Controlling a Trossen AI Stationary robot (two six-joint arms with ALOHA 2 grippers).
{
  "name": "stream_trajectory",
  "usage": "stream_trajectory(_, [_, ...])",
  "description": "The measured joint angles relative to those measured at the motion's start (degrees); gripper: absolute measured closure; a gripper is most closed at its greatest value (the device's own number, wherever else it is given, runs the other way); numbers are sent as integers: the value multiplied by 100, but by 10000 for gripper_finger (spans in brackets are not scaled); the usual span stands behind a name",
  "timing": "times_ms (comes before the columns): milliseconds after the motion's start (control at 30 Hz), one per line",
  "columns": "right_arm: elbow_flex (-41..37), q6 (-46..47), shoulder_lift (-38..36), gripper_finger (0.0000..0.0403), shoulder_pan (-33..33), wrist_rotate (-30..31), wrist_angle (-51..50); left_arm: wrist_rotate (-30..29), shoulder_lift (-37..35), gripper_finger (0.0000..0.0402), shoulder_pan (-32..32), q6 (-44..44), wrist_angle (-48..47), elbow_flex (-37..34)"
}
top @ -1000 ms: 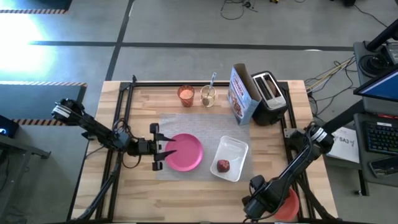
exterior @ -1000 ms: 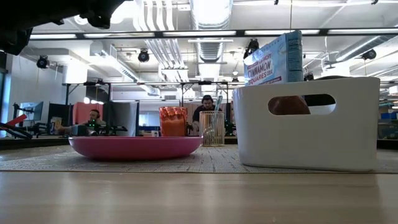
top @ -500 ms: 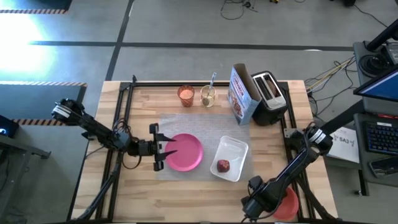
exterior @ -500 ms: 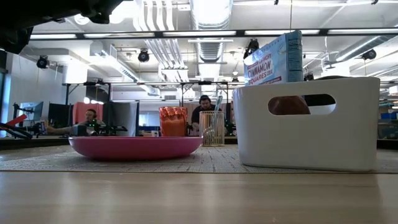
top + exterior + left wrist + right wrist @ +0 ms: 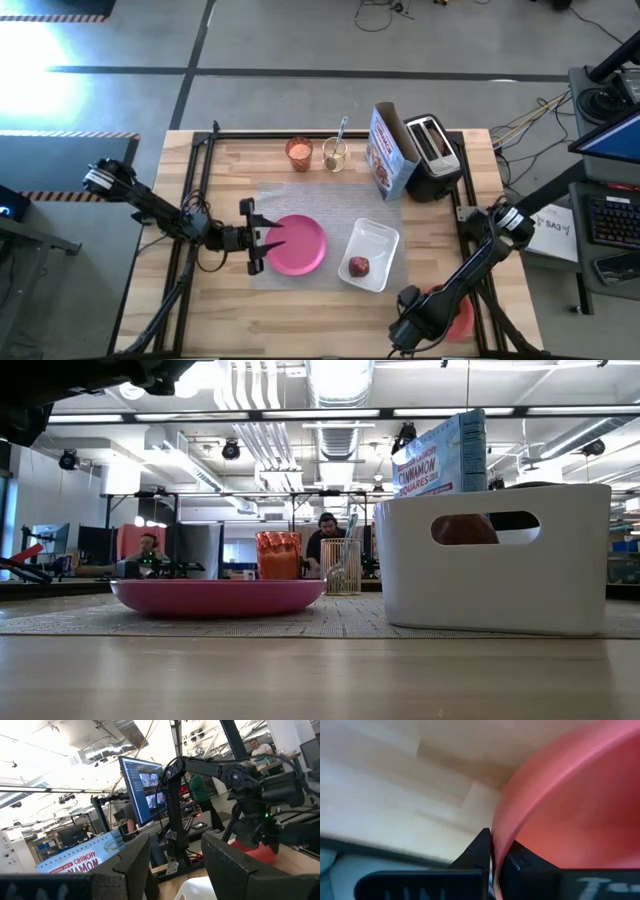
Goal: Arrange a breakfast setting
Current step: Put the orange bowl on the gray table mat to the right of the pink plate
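Observation:
A round pink plate (image 5: 298,245) rests flat on a grey mat (image 5: 345,215) in the middle of the table. My left gripper (image 5: 262,240) stands open at the plate's left edge, raised and empty in its wrist view (image 5: 175,865). A red apple (image 5: 358,266) lies in a white bin (image 5: 378,240) to the right of the plate. At the far edge stand a small orange cup (image 5: 299,152) and a mesh holder with a spoon (image 5: 340,132). At the near right corner my right gripper (image 5: 420,305) is shut on the orange-red bowl (image 5: 455,318). My right gripper pinches the bowl's rim (image 5: 495,832) between its two fingers, one finger (image 5: 477,850) outside the wall and the other (image 5: 522,860) inside. The fingers come from above, slanting down. The bowl looks tilted over the wooden top; whether it is lifted clear, I cannot tell.
A cereal box (image 5: 390,150) and a black toaster (image 5: 432,150) stand at the far right. A black frame (image 5: 200,190) runs along the table's edges. Bare wood lies along the near edge (image 5: 300,310). People sit in the room beyond the table.
The orange-red bowl has shifted a little toward the table's left and far side at the near right corner, along with my right gripper's wrist turning slightly. My left arm and the pink plate have kept still.

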Motion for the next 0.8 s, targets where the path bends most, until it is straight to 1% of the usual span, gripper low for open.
stream_trajectory(167, [378, -71, -48, 394, 2, -22, -126, 0, -2, 239, 0, 35, 2, 0])
stream_trajectory(333, [813, -233, -61, 394, -35, 734, -489, 0, 0, 239, 0, 35, 4, -2])
stream_trajectory(533, [1264, -880, -63, 394, -330, 1447, -846, 0, -1, 239, 0, 76, 7, -2])
stream_trajectory(800, [1841, -1539, -63, 394, -643, 1885, -1714, -2, -2, 239, 0, 76, 7, -4])
